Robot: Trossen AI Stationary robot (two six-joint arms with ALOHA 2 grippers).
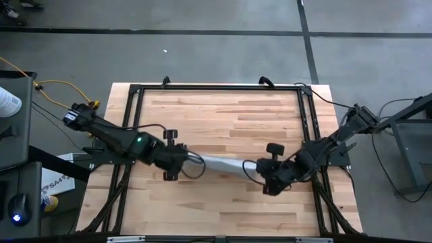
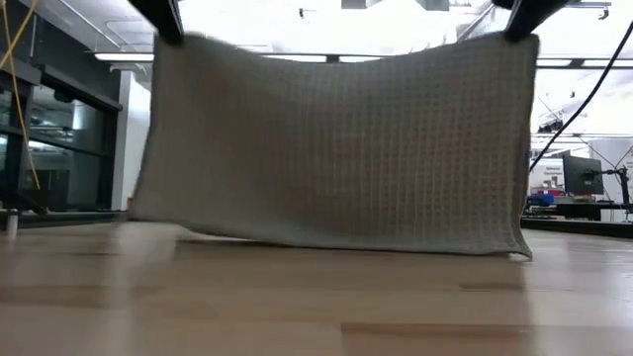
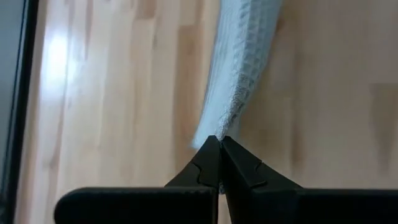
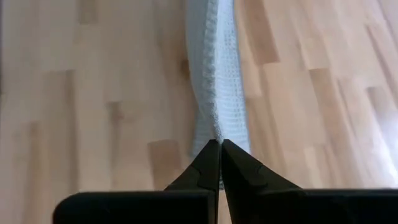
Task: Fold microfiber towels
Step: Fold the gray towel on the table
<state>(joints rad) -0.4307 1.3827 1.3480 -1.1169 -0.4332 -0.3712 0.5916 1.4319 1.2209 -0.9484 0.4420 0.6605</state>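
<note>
The microfiber towel (image 2: 336,148) hangs spread like a curtain, its lower edge brushing the wooden table (image 2: 316,297). The left gripper (image 3: 220,144) pinches one top corner; the right gripper (image 4: 220,146) pinches the other.

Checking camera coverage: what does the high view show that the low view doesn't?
Only the high view: both arms whole and the whole wooden table.
Only the low view: the towel hanging as a broad sheet, its bottom edge at the tabletop, and the room behind.
Both: the towel stretched between the two grippers above the table.
</note>
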